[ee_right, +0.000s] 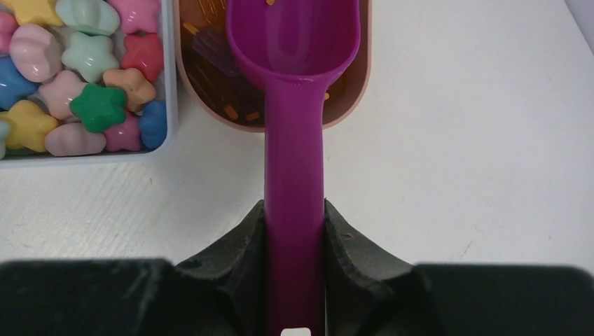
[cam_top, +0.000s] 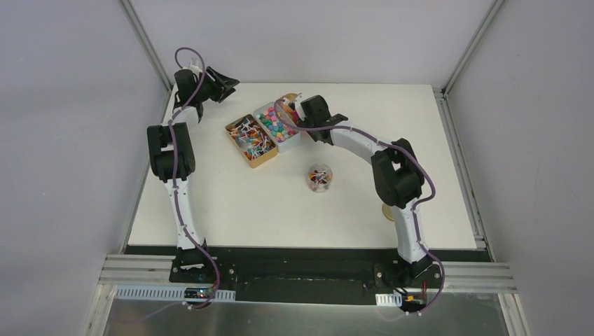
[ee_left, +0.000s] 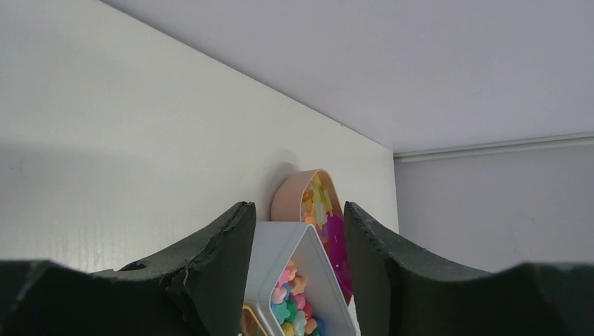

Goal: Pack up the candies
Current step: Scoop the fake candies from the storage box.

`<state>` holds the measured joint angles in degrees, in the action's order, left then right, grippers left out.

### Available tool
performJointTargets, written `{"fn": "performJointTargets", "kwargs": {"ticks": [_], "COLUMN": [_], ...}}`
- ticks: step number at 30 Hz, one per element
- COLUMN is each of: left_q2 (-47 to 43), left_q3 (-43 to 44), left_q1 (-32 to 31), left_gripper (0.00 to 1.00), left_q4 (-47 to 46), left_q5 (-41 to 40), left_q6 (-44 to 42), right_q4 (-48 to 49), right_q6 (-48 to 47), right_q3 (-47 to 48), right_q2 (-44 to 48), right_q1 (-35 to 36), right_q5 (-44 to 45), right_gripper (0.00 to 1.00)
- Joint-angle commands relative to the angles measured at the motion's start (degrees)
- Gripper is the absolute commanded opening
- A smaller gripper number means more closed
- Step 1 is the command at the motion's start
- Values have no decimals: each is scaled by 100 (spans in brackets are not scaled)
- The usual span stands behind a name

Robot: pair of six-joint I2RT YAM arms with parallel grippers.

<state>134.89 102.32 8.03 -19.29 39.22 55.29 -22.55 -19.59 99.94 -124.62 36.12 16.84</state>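
Tabletop: white tabletop (cam_top: 231, 203); the containers sit in its far half, the jar alone nearer the middle.
Nearest item: one pale round disc (cam_top: 387, 210), half hidden behind the right arm; what it is cannot be told.
Jar: one small clear round jar (cam_top: 319, 178), upright and well apart from the other containers, with a few mixed-colour pieces inside.
Task's thing: tiny red, blue and orange lollipops on white sticks (cam_top: 251, 138), a jumbled heap too dense to count, lying in one open gold rectangular tin (cam_top: 254, 163).
Handling: each candy looks very light, with a round head and a thin white stick likely to snag on neighbours. Scooping should work better than pinching; a single one is best taken across its body.
Beside the tin: one white rectangular tray (ee_left: 273, 252), touching the tin's side and filled with pastel star-shaped sweets (ee_right: 98, 105), a dozen or so in the wrist view.
Farthest: one tan oval bowl (ee_left: 288, 196) holding small orange and yellow bits.
Right gripper (ee_right: 293, 213): clamped on the handle of one purple plastic scoop (ee_right: 294, 175), whose cup hangs over the bowl.
Left gripper (ee_left: 295, 210): jaws spread, holding nothing, at the far left corner and facing the containers.
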Motion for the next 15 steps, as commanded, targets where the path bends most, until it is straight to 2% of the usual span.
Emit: {"fn": "performJointTargets", "kwargs": {"ticks": [1, 10, 15], "left_q2": [-632, -1077, -1486], "left_q3": [92, -22, -188], "left_q1": [69, 67, 67], "left_gripper": [51, 51, 55], "left_q4": [213, 895, 1558], "left_q5": [91, 77, -41], "left_q6": [-421, -1007, -1665], "right_q4": [723, 1823, 2161], "right_q6": [146, 538, 605], "right_q3": [-479, -1288, -1537], "right_q2": [520, 863, 1053], "right_q1": [-113, -261, -287], "right_q5": [-276, -867, -841], "right_gripper": [0, 0, 0]}}
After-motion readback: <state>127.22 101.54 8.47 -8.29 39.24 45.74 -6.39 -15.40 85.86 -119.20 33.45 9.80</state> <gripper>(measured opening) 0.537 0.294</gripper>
